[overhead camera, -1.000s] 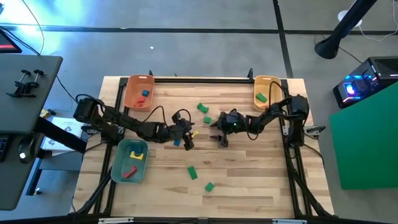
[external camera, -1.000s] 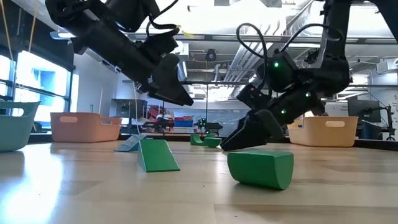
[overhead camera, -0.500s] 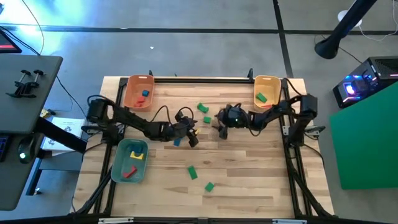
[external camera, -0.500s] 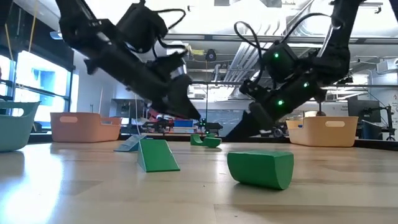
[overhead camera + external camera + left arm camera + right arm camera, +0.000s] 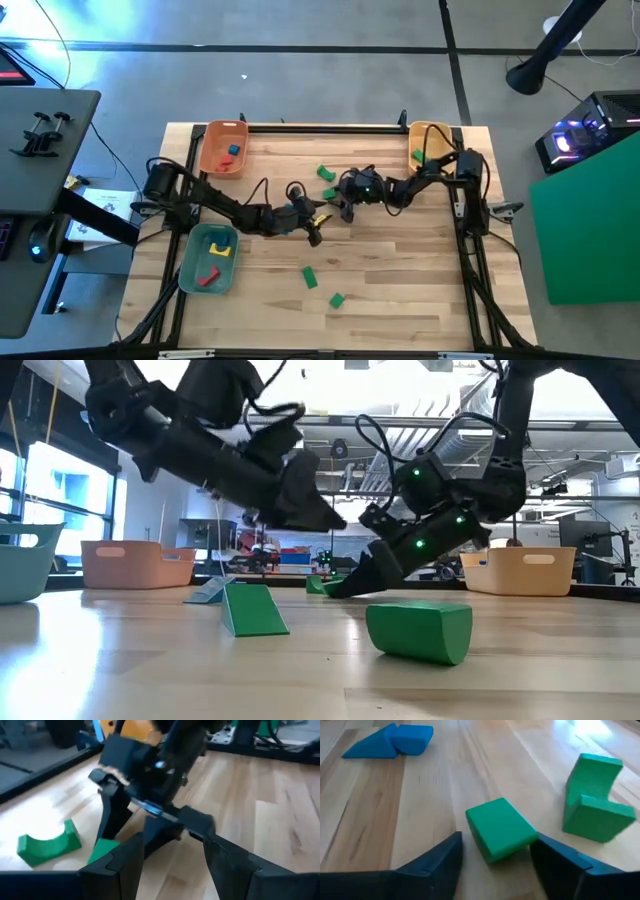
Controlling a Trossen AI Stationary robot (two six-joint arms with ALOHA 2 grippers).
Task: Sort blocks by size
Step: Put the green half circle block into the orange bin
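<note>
My right gripper (image 5: 496, 845) is low over the table's middle (image 5: 334, 201), open, one finger on either side of a small green block (image 5: 499, 831) that lies flat on the wood. A green arch block (image 5: 594, 804) sits just beyond it, and two blue blocks (image 5: 390, 740) lie farther off. My left gripper (image 5: 172, 847) hangs open and empty close by (image 5: 316, 230), pointing at the right gripper. A green wedge (image 5: 254, 610) and a rounded green block (image 5: 420, 630) rest nearer the front edge.
An orange tray (image 5: 208, 160) at the far left holds a blue and a red block. A pale tray (image 5: 436, 131) at the far right holds a green one. A teal tray (image 5: 193, 268) at the left holds red and yellow blocks.
My right gripper has gone toward the table's left and far edges, staying low, and now straddles the small green block. My left gripper has reached toward the table's right at about the same height. No block has moved.
</note>
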